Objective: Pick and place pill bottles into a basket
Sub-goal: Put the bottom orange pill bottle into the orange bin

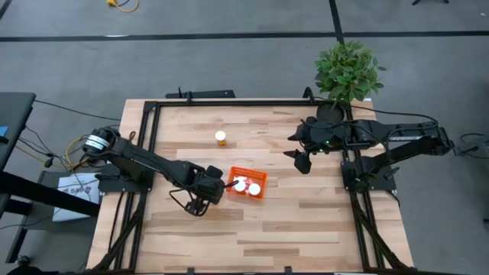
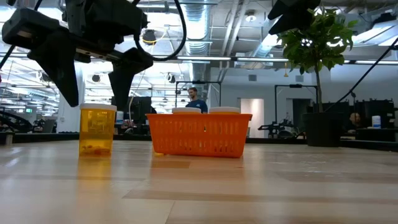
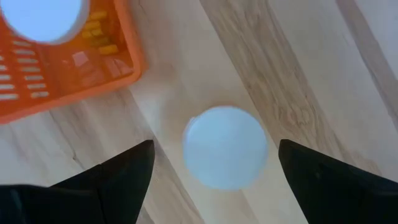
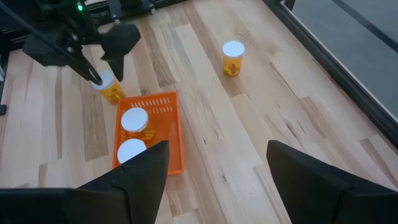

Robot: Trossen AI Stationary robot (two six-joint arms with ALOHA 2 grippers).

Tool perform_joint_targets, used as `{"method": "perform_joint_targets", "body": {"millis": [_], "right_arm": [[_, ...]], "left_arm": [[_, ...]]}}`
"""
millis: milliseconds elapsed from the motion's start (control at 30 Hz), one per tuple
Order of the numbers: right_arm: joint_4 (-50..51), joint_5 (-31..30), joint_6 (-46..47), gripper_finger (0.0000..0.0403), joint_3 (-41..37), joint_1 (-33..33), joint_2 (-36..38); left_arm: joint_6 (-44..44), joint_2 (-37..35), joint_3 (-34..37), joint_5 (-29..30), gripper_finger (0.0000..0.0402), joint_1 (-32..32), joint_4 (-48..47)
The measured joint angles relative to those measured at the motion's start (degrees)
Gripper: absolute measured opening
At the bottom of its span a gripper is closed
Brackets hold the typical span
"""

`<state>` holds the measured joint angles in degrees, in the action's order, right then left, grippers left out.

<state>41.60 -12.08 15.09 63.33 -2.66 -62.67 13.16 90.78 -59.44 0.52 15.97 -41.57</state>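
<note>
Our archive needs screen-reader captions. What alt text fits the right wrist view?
An orange basket on a wooden table holds two white-capped pill bottles. The left gripper, open, straddles a third bottle beside the basket, and a fourth bottle stands alone farther off.

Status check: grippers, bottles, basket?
Left gripper open over bottle beside basket. Right gripper open, waiting. Two bottles in basket; one bottle apart.
</note>
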Motion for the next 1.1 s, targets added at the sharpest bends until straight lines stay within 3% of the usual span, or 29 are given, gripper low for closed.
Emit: {"method": "perform_joint_targets", "body": {"millis": [867, 1100], "right_arm": [[0.50, 0.18, -0.02, 0.0265, -0.02, 0.00, 0.00], [0.44, 0.17, -0.02, 0.0265, -0.02, 0.00, 0.00]], "left_arm": [[-0.39, 3.17, -0.02, -2.15, 0.0334, 0.00, 1.53], [-1.31, 3.17, 0.87, -2.69, 0.0314, 0.00, 1.49]]}}
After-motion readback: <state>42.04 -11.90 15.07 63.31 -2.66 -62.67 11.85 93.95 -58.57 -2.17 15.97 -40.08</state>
